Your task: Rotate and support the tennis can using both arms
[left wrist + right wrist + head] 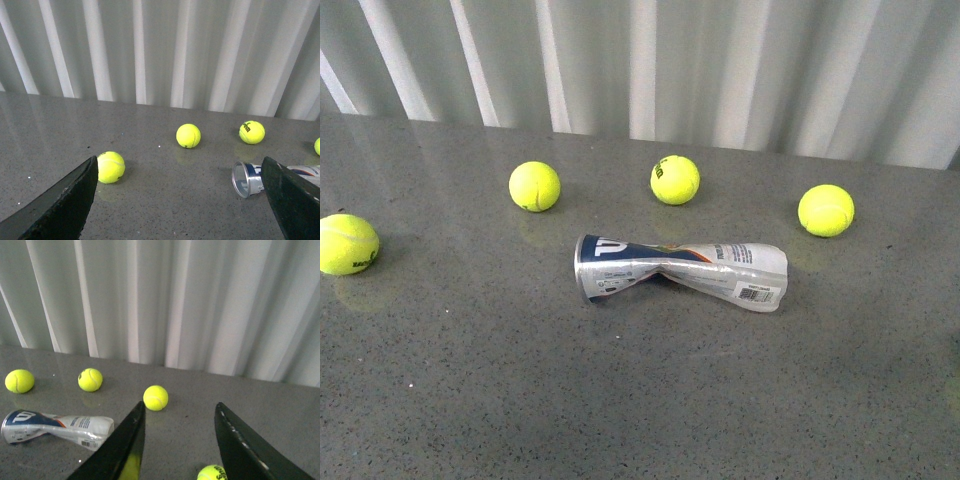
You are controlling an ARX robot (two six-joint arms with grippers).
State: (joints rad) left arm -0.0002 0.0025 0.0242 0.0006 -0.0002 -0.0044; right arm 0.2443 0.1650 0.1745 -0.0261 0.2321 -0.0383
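The tennis can (680, 268) lies sideways, crumpled at its waist, mid bench (470, 400); left gripper (180, 205) and right gripper (180, 450) both gape, holding nothing.

Reads "W", large and white, on the blue band (25, 417) of the tennis can (680, 270), next to its rimmed end, plainest in the right wrist view; carries a white barcode sticker (757, 293) near the other end, bars clear, digits too small to make out; shows rows of fine print (735, 252) beside that sticker, unreadable; bears dark brand marks on the middle tennis ball (675, 180) and the far-left ball (347, 244), blurred beyond reading; likewise dark lettering on another ball (212, 473) in the right wrist view, partly cut off, not legible.
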